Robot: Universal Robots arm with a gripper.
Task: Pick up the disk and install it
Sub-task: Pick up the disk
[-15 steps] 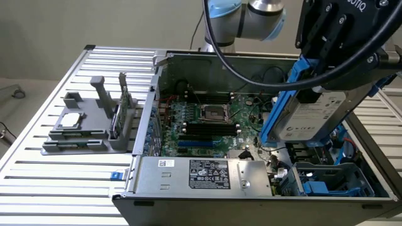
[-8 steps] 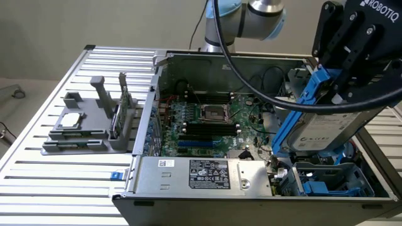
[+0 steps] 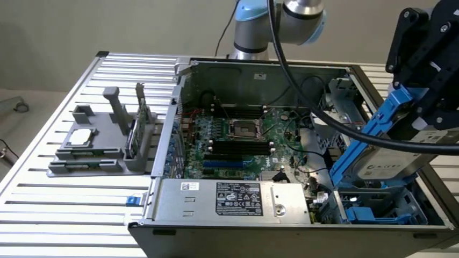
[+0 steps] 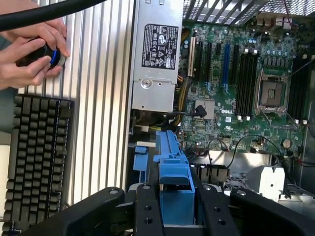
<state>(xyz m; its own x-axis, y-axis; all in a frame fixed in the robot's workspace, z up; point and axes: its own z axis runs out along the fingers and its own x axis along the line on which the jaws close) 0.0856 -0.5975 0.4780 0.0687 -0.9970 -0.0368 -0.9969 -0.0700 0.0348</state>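
Black fingers of your gripper (image 4: 176, 209) are pinching the blue plastic carrier around the flat silver-grey, white-labelled disk (image 3: 393, 161). You have the disk tilted, its lower end near the blue plastic drive cage (image 3: 387, 212), at the exterior view's right end of the open grey metal computer case (image 3: 251, 72), beside the green motherboard (image 3: 237, 140).

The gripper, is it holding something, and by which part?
Yes: the gripper holds the disk by the upper end of its blue carrier.
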